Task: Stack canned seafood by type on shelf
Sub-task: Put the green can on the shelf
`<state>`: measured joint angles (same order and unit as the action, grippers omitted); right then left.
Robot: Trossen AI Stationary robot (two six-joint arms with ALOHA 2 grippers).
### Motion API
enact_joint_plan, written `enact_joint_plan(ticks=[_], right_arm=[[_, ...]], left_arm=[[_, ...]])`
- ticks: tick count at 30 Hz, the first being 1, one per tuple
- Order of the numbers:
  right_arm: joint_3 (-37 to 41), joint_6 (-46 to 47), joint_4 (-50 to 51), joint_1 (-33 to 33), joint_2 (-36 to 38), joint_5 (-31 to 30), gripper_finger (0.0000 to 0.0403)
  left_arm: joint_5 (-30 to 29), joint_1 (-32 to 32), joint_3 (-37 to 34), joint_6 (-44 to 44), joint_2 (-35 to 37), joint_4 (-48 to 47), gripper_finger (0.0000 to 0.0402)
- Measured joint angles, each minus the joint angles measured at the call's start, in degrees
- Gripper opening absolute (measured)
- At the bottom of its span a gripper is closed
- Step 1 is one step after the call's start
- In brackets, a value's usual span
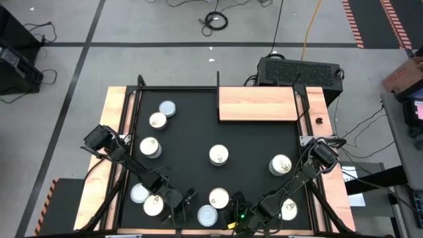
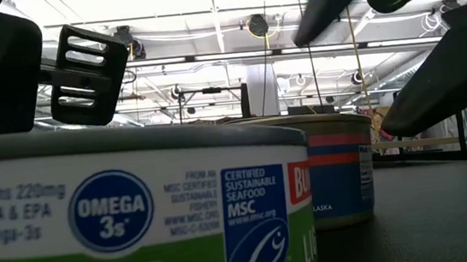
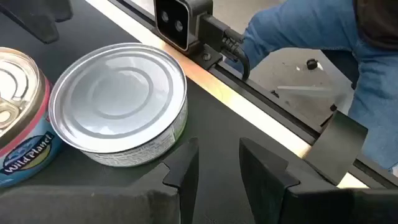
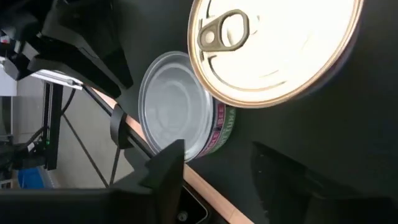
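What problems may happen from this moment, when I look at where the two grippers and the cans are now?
1. The left gripper and the right gripper sit close together at the near edge, around the plain-top can and the pull-tab can. The arms may collide.
2. These two cans stand nearly touching, so fingers reaching for one may push the other.
3. The shelf is empty and far across the mat; a weak grip may drop a can on the way.
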<state>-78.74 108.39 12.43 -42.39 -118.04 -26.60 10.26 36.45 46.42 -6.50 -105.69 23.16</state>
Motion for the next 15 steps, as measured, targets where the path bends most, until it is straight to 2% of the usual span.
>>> enact_joint_plan(ticks=[6,15], right_arm=[[-0.04,-0.45,-2.31,0.47,-0.97,-0.07,0.0237],[-0.13,-1.03,-12.29,1.88,-6.53,2.76,0.0247]], left_arm=[[0.00,-0.85,0.63,1.12,-0.02,-5.95,0.0107],[-0.04,-2.25,0.78,3.30,-0.76,-3.67,0.0053]])
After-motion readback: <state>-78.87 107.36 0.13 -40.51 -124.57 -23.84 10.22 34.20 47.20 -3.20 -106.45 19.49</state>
